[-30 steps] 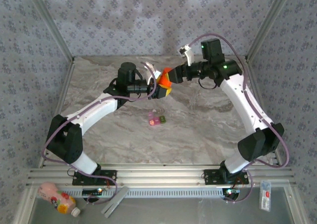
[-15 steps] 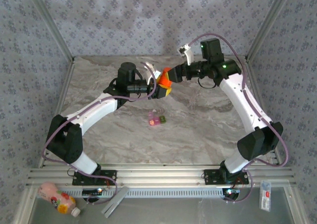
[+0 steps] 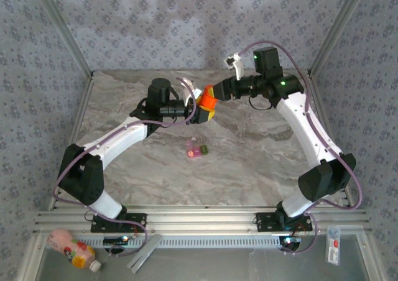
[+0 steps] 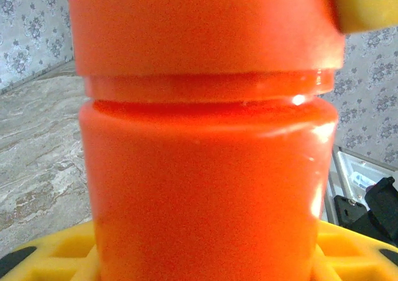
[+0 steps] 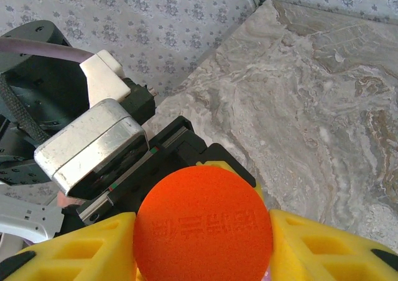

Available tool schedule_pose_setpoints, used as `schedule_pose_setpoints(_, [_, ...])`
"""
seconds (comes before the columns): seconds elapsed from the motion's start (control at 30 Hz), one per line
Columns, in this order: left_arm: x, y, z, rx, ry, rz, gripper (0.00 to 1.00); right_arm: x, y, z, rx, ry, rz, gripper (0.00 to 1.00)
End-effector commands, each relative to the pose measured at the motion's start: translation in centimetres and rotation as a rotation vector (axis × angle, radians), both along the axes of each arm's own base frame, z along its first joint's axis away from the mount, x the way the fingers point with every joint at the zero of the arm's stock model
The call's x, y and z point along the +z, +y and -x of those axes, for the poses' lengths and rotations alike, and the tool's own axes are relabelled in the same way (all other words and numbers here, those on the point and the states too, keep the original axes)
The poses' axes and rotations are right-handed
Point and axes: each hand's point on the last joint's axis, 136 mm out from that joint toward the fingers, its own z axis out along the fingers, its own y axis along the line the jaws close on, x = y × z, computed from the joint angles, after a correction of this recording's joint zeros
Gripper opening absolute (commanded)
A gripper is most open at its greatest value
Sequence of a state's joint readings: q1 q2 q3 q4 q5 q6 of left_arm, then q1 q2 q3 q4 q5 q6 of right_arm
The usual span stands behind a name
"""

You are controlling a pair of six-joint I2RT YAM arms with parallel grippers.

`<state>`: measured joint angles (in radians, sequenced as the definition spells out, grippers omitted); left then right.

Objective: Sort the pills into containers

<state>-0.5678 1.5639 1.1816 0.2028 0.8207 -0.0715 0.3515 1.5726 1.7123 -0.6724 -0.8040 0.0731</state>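
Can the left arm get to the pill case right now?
Probably not yet: the left hand is shut on the orange bottle, the right hand on its cap. The pill case lies uncovered on the table.

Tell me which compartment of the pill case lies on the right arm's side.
The green compartment. It forms the right-hand end of the case, while the pink part joined to it forms the rest.
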Motion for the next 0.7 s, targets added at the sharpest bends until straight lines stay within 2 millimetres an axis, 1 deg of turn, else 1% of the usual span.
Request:
schedule_pose_setpoints(0.0, [2.3, -0.3, 0.1, -0.005, -0.07, 0.035, 0.0, 0.6, -0.1, 0.5, -0.019, -0.007, -0.012, 0.51])
schedule_pose_setpoints(0.1, [2.4, -0.2, -0.5, 0.051, -0.083, 0.028, 0.0, -0.5, 0.0, 0.2, -0.08, 0.018, 0.012, 0.49])
schedule_pose_setpoints(0.17, [2.6, -0.2, -0.9, 0.09, -0.1, 0.031, 0.0, -1.6, 0.0, -0.2, -0.146, 0.05, 0.034, 0.48])
schedule_pose_setpoints(0.23, [2.7, -0.3, -1.1, 0.118, -0.112, 0.033, 0.0, -2.2, 0.4, -0.9, -0.207, 0.062, 0.034, 0.48])
schedule_pose_setpoints(0.37, [2.9, -0.6, -1.2, 0.156, -0.132, 0.038, 0.0, -3.4, 1.3, -1.4, -0.319, 0.095, 0.039, 0.48])
schedule_pose_setpoints(0.5, [2.7, -0.7, -1.6, 0.193, -0.141, 0.048, 0.0, -4.1, 2.3, -2.3, -0.435, 0.153, -0.012, 0.48])
schedule_pose_setpoints(0.57, [2.6, -0.8, -1.5, 0.199, -0.142, 0.05, 0.0, -4.0, 2.9, -2.5, -0.452, 0.163, -0.038, 0.48])
schedule_pose_setpoints(0.67, [2.3, -1.0, -1.6, 0.202, -0.14, 0.044, 0.0, -4.1, 3.8, -2.5, -0.451, 0.168, -0.031, 0.48])
